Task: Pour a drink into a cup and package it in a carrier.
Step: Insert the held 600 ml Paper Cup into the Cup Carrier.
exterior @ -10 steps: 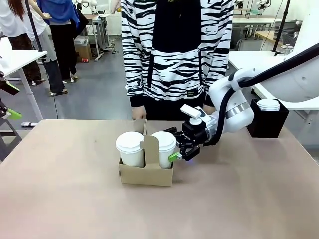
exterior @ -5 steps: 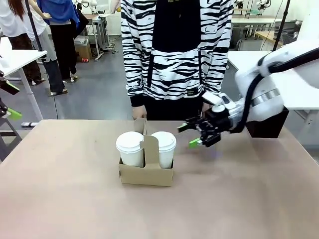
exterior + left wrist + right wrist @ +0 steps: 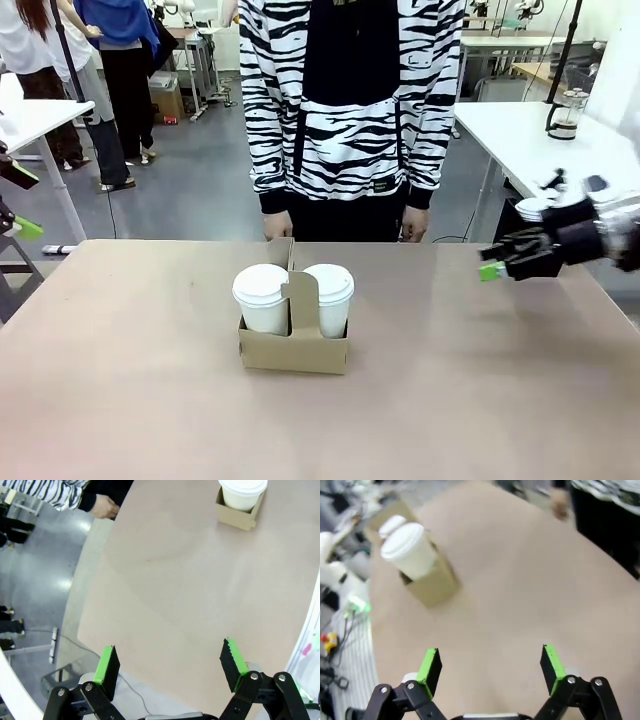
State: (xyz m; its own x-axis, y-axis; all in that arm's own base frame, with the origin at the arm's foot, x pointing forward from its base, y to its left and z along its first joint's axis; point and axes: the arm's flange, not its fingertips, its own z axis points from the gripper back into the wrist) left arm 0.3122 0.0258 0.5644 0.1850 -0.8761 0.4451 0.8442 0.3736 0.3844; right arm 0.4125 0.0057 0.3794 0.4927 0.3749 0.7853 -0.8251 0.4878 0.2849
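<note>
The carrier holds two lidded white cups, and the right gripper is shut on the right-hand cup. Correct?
Not quite. The carrier does hold two lidded white cups, but the right gripper is open and well clear of them, off near the table's right edge. The front view shows this; the right wrist view shows its fingers spread with nothing between them.

Brown cardboard carrier (image 3: 293, 343) with two white lidded cups (image 3: 261, 297) sitting on a tan table (image 3: 150, 400). The person's top (image 3: 350, 100) is black-and-white zebra stripes with a solid black middle panel. The right gripper (image 3: 505, 262) is black with bright green pads (same colours on the left gripper (image 3: 170, 665)).
</note>
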